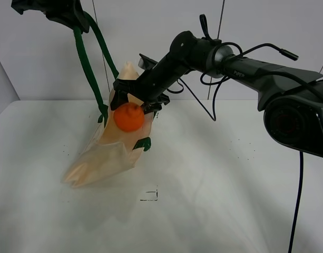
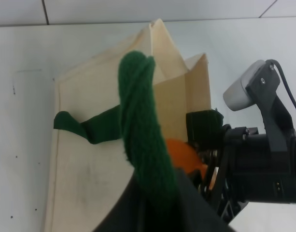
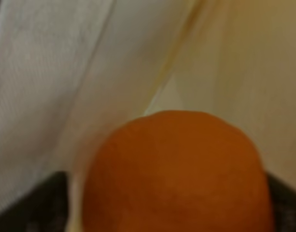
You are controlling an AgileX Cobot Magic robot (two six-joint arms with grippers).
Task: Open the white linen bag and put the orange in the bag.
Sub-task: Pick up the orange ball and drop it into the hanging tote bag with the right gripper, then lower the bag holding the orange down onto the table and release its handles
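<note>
Your right gripper (image 1: 135, 108) has its jaws closed on the orange (image 1: 129, 117), one dark pad on each side of it in the right wrist view. The fruit looks firm and round with a waxy skin, so a hold across its widest part suits it. Squeeze only lightly, because off-centre it would likely roll out.

Your left gripper (image 1: 71, 18) is clamped on the bag's green handle (image 1: 87, 63), and the strap (image 2: 140, 135) runs straight into the jaws (its loop hangs taut beneath them).

The orange (image 2: 181, 154) sits at the mouth of the bag (image 1: 111, 147), with cream cloth (image 3: 234, 58) just ahead of it. I judge it not yet down inside.

The bag (image 2: 90, 169) is limp and light. It is lifted by that one handle, its lower end trails on the table (image 1: 229, 184), and the mouth gapes only as far as the cloth allows. Expect the walls to fold under any push. The handle is the surest place to hold it, since the cloth itself would bunch and slip. The fruit's weight will probably tug the bag down on release.
</note>
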